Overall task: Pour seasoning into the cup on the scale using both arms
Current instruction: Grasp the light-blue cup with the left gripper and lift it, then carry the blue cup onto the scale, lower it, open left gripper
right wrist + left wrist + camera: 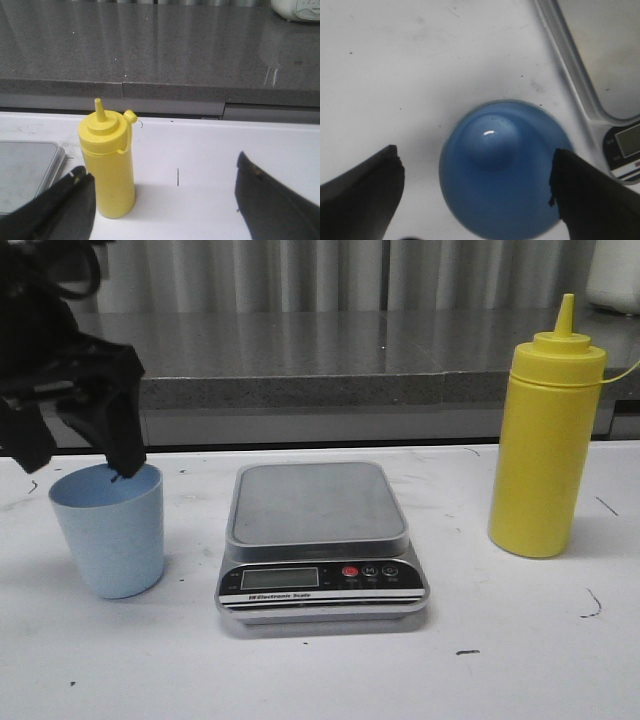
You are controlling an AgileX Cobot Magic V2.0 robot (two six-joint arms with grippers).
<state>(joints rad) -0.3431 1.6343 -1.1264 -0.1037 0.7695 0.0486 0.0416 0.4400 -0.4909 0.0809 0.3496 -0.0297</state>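
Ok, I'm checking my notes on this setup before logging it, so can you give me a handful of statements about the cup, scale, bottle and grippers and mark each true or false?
1. The light blue cup stands on the scale. False: it stands on the white table, left of the scale.
2. The left gripper is open above the cup. True.
3. The yellow squeeze bottle lies on its side. False: it stands upright, right of the scale.
4. The right gripper holds the bottle. False: it is open and apart from it.
5. The scale's platform has nothing on it. True.
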